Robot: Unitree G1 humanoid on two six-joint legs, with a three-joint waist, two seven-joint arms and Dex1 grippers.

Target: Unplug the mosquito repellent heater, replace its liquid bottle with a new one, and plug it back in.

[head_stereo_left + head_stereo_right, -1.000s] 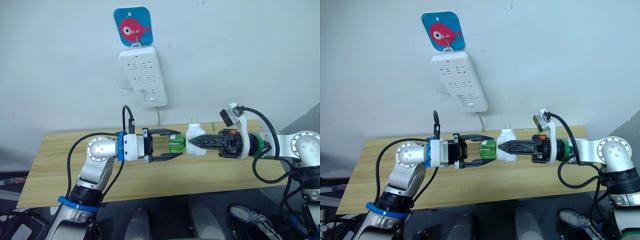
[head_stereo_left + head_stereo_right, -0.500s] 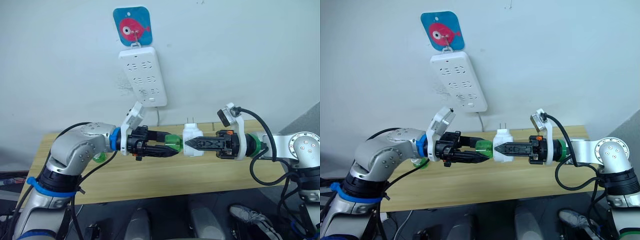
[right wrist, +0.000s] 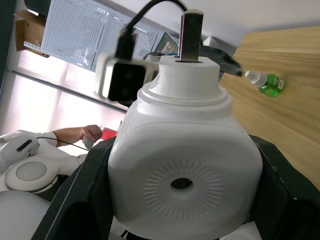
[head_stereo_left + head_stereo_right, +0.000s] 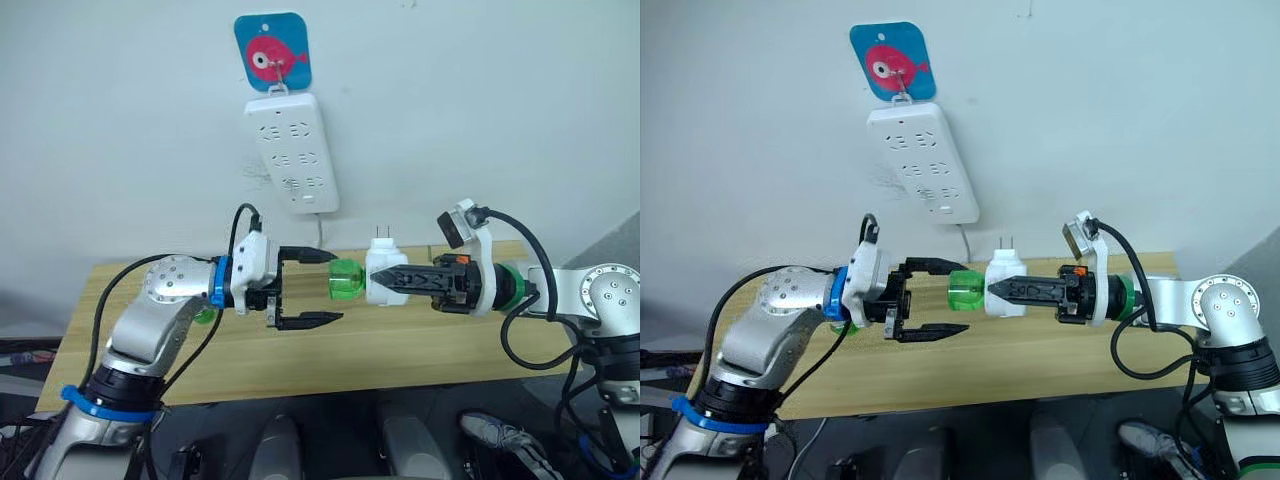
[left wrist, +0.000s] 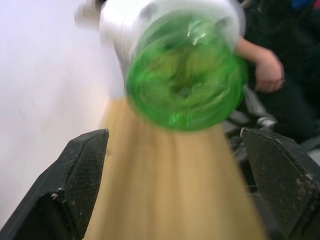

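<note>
Above the wooden worktop (image 4: pixel 330 355), both arms reach toward each other in mid-air. At 9 o'clock of the scene, the left claw (image 4: pixel 312 287) stands with its black fingers (image 5: pixel 80 175) wide apart, one above and one below, gripping nothing. Its tips lie just beside the green bottle (image 4: pixel 346 279), level with it but not touching it. The bottle's round green base faces this claw and sits attached to the heater (image 4: pixel 384 278). Past the left arm, a second green bottle (image 3: pixel 266 82) stands upright on the worktop.

At the centre, the white heater hangs clear of the worktop, its two metal prongs pointing up toward 12 o'clock. The right claw (image 4: pixel 392 282) is clamped on the heater from the 3 o'clock side, a black finger pressed to each flank, the round vent hole facing the wrist.

On the wall at 12 o'clock, a white power strip (image 4: pixel 292 152) hangs from a blue hook plate with a red fish (image 4: pixel 272 52), its cord dropping behind the worktop.
</note>
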